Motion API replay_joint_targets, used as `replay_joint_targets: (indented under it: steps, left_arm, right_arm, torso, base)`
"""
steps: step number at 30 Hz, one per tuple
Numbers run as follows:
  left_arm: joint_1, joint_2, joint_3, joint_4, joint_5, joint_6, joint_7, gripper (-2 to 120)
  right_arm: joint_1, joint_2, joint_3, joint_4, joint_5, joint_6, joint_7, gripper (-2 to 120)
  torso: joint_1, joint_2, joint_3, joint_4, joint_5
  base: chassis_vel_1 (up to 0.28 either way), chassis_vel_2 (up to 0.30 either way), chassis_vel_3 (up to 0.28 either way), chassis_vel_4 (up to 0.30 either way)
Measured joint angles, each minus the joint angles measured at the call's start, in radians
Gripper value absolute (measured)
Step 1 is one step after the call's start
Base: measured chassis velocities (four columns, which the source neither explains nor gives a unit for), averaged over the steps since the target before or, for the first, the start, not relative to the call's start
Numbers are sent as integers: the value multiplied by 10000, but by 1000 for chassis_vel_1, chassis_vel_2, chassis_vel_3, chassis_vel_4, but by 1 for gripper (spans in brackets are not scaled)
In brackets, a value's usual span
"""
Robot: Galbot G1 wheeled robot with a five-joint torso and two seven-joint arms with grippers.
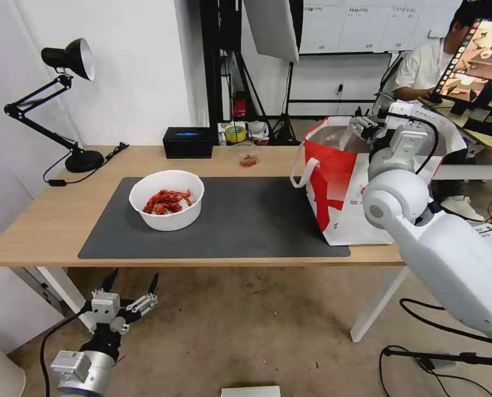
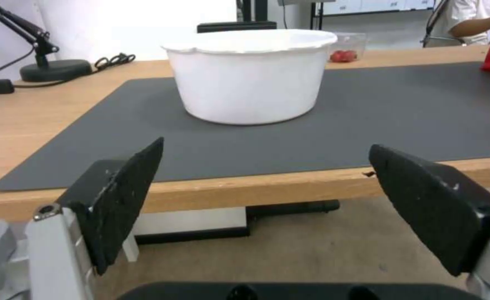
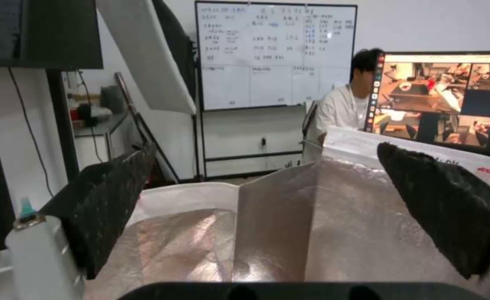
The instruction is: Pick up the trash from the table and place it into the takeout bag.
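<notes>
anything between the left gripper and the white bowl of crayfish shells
Nothing visible on the dark grey mat lies between them. The left gripper, jaws open, sits below the light-wood table edge, so that edge stands partly in its line to the white round bowl.

One white bowl of crayfish shells is being counted on the table, one takeout bag, one black box, one clear container, one lamp.
</notes>
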Motion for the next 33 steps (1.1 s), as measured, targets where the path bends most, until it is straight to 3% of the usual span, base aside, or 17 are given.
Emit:
replay_joint_targets:
  steps: [22, 25, 28, 33]
  left_arm:
    - [6, -2, -54, -67, -9, 9, -12, 100]
    - [0, -2, -60, -74, -16, 10, -15, 100]
    - [-12, -8, -69, -84, -27, 11, -21, 100]
    - [-14, -19, -67, -84, -29, 11, -23, 100]
  right_arm:
    - [-35, -173, 79, 290, -87, 112, -512, 100]
    - [-70, -269, 111, 480, -92, 338, -1017, 100]
    - [-453, -613, 209, 1206, -24, 906, -2841, 100]
    - [-870, -820, 272, 1630, 3, 1263, -4078, 100]
  torso:
    - [0, 0, 0, 0, 0]
    - [0, 0, 0, 0, 0]
    - [0, 0, 0, 0, -1]
    - [0, 0, 0, 0, 0]
  base:
    - [0, 0, 0, 0]
    - [0, 0, 0, 0]
    - [0, 0, 0, 0]
    - [0, 0, 0, 0]
